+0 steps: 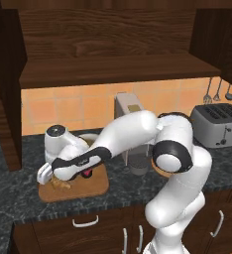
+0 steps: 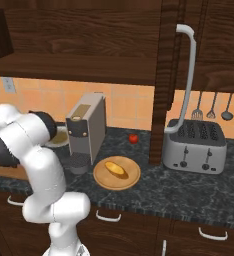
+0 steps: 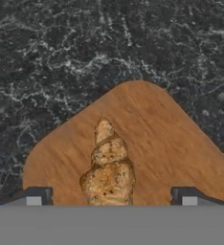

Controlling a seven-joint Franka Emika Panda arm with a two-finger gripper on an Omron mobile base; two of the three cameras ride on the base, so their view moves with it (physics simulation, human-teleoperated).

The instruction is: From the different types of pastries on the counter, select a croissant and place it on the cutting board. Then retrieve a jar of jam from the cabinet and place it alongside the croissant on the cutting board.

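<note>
The croissant [image 3: 108, 170], lumpy and golden-brown, lies on the light-brown cutting board [image 3: 166, 143] near one rounded corner. My gripper [image 3: 111, 197] is open, with its two fingertips [image 3: 35, 196] well clear of the croissant on either side. From the left base view the arm stretches left and down over the cutting board [image 1: 95, 188], the gripper [image 1: 51, 179] low above the croissant [image 1: 61, 185]. A small red and dark thing [image 1: 87, 173] peeks out under the forearm on the board; I cannot tell what it is. The cabinet [image 1: 113, 44] stands open above the counter [image 1: 14, 188].
The smooth yellow-orange pastry [image 2: 116, 169] rests on a round tan plate [image 2: 101, 182]. A coffee machine [image 2: 86, 127] stands behind it, a toaster [image 2: 194, 145] to the right, and a small red fruit [image 2: 133, 138] sits by the wall. An open cabinet door with a white handle [image 2: 188, 75] hangs above the toaster.
</note>
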